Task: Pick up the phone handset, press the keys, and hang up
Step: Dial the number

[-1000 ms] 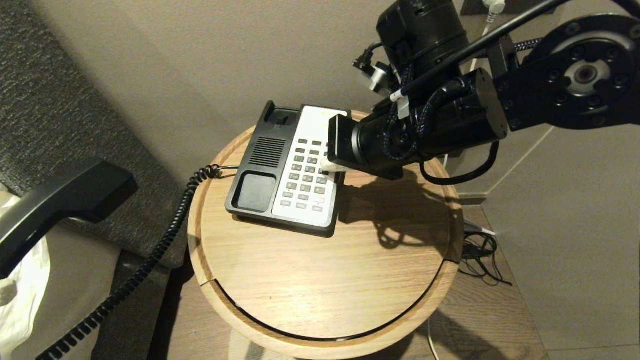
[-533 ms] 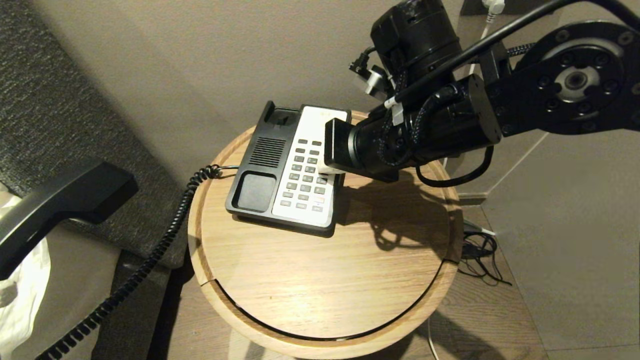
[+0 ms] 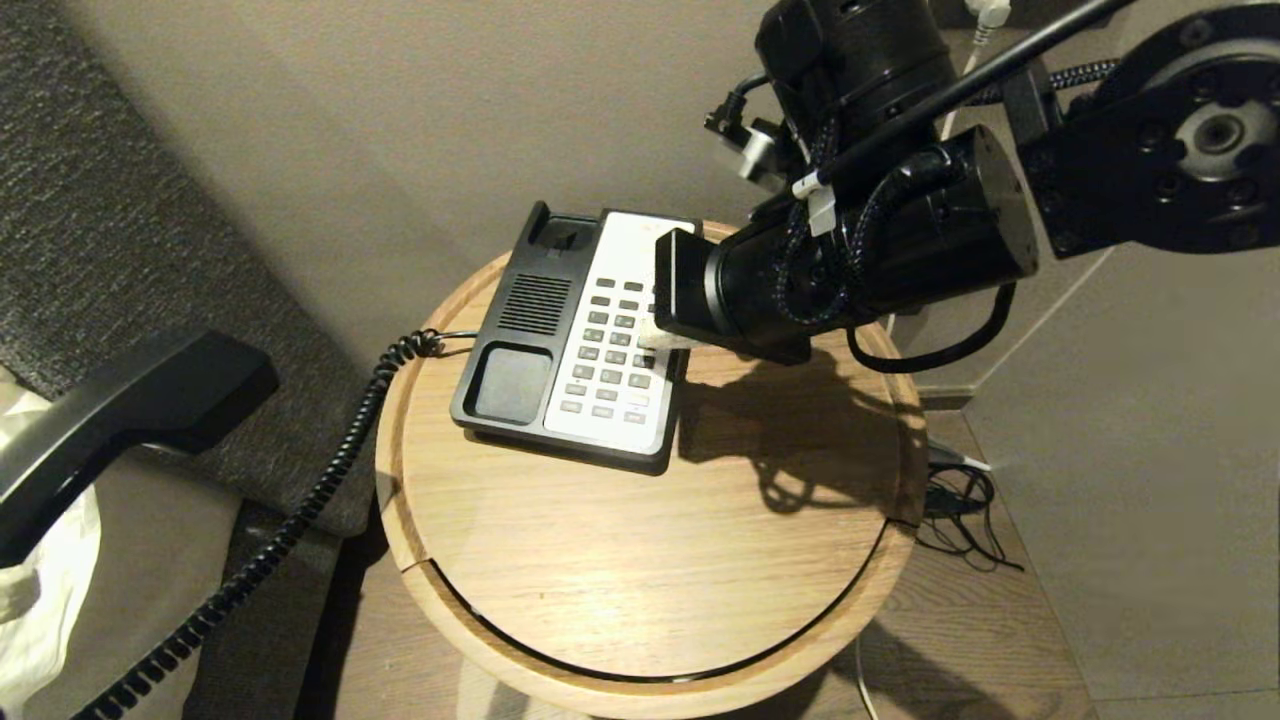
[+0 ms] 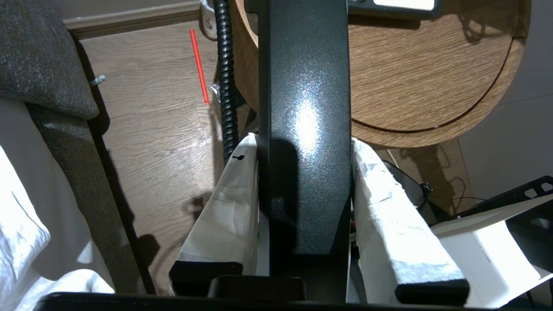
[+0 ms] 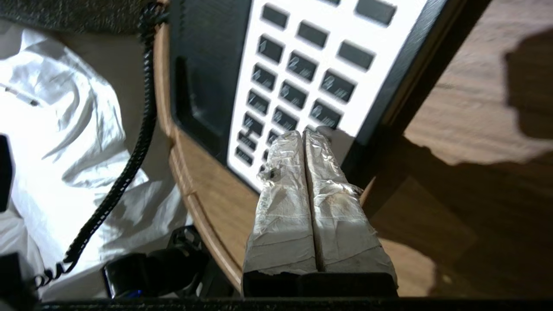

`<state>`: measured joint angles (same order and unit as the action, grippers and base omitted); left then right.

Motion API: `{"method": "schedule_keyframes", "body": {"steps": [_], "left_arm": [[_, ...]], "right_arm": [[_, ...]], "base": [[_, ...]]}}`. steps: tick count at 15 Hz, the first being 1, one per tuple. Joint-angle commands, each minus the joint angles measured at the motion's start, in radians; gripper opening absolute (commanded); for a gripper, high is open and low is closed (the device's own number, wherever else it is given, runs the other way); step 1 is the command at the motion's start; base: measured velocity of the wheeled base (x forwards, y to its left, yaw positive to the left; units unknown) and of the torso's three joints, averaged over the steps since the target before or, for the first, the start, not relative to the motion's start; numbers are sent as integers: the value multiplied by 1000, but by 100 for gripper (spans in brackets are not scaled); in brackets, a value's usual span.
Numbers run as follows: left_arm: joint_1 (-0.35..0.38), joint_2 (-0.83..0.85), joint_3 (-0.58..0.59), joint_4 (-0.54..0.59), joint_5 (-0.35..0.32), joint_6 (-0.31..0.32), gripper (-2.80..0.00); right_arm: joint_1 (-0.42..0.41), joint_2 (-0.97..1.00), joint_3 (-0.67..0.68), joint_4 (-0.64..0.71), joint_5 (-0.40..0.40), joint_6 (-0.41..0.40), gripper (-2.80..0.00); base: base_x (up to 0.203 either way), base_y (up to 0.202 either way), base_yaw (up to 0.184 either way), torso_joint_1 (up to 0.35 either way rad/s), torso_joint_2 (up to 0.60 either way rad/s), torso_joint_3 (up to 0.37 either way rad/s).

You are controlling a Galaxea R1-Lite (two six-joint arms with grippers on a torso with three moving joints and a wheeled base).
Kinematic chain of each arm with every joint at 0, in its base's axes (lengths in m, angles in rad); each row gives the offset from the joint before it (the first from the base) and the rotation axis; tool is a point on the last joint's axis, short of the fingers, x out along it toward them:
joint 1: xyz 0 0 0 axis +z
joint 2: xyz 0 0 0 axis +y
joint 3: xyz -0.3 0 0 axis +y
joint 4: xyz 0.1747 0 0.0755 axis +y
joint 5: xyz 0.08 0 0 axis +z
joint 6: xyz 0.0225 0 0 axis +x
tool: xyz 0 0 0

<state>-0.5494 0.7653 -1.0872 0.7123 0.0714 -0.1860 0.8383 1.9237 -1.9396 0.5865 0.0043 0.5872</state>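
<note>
Round wooden side table (image 3: 640,560) against a beige wall, dark upholstered furniture to the robot's left, wood floor below. Your phone base (image 3: 575,340) sits at the far-left part of the tabletop, black body with white faceplate, its cradle bare. Note the phone handset (image 3: 120,415) is off the base and well apart from it, held in the air off the table's left edge over white fabric (image 3: 40,590); its coiled cord (image 3: 300,510) runs from the base's left side down past the table rim. Your left gripper (image 4: 304,172) clamps the handset across its shaft: the two white-wrapped fingers (image 4: 384,216) press against opposite sides of the black bar, seen in the left wrist view. Your right gripper (image 5: 303,134) reaches in from the right over the faceplate; its wrapped fingers (image 5: 285,190) are pressed together with no gap, tips pointing at the keys (image 3: 615,350) on the right side of the keypad's lower rows. Whether the tips touch a key cannot be told from either view. A thin red stick (image 4: 199,65) lies on the floor near the cord.
</note>
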Motion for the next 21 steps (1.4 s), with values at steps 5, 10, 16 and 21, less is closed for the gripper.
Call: {"method": "schedule_keyframes", "body": {"steps": [5, 10, 16, 21], "left_arm": [[0, 0, 12, 3, 1, -1, -280], [0, -4, 13, 4, 1, -1, -280], [0, -6, 20, 3, -1, 0, -280], [0, -8, 24, 4, -1, 0, -280]], "right_arm": [[15, -3, 4, 9, 3, 7, -280], [13, 15, 5, 7, -1, 6, -280], [-8, 31, 5, 4, -6, -3, -280], [-19, 34, 16, 6, -7, -21, -280]], "base": [[0, 0, 0, 0, 0, 0], [0, 0, 0, 0, 0, 0], [0, 0, 0, 0, 0, 0], [0, 0, 0, 0, 0, 0]]}}
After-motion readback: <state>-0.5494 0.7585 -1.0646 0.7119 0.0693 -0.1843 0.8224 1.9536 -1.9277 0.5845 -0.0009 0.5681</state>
